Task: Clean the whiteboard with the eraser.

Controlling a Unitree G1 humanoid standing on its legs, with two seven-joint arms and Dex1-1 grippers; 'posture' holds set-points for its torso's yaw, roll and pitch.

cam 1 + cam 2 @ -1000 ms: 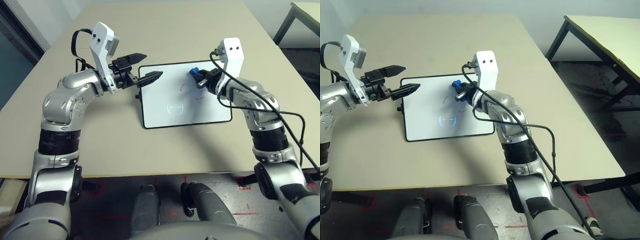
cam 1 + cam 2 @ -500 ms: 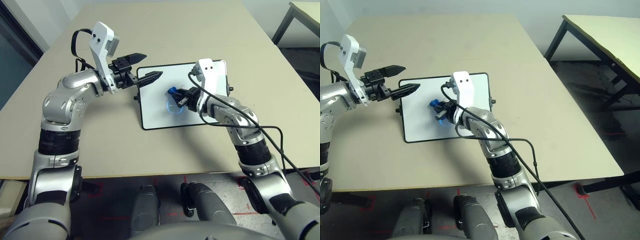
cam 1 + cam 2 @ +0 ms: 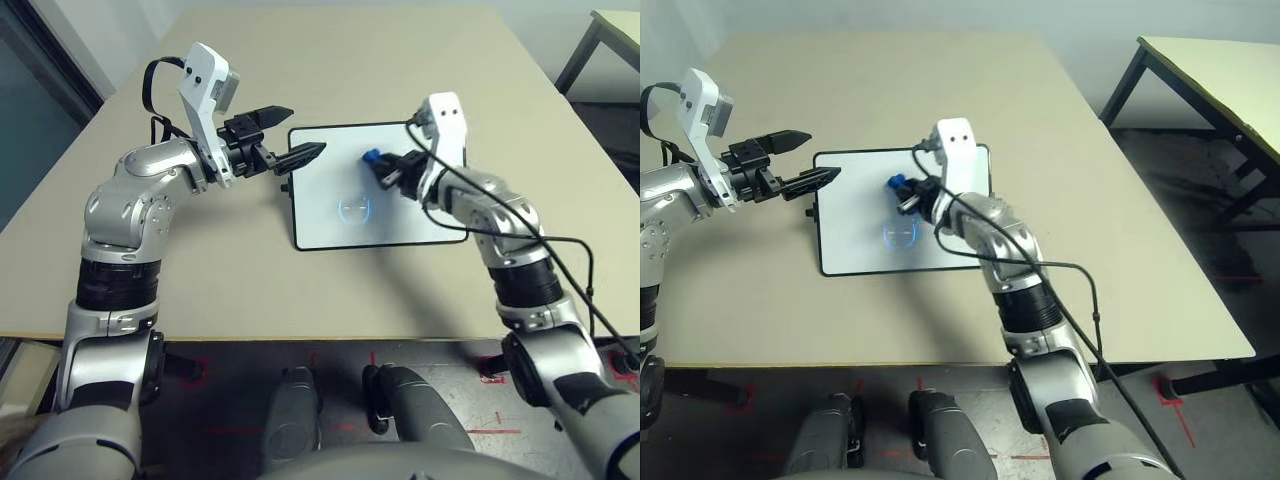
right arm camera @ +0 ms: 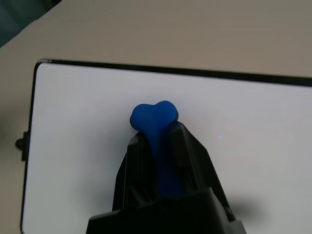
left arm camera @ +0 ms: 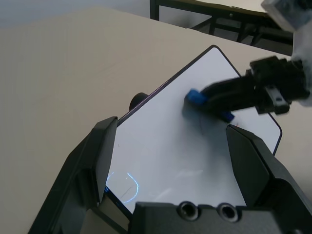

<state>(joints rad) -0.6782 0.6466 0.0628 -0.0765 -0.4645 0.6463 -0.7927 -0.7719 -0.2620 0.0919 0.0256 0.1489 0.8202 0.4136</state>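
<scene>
With its two fingers clamped on the waist of the blue eraser (image 4: 155, 119), the right gripper (image 4: 158, 146) is over the middle of the whiteboard (image 3: 330, 215)! The eraser's long axis runs along those fingers, one lobed end poking out past the tips towards the board's far edge. Wiping looks well along; faint reddish traces near the eraser probably remain. And the left gripper (image 5: 170, 126), fingers apart, hangs by the board's left side.
</scene>
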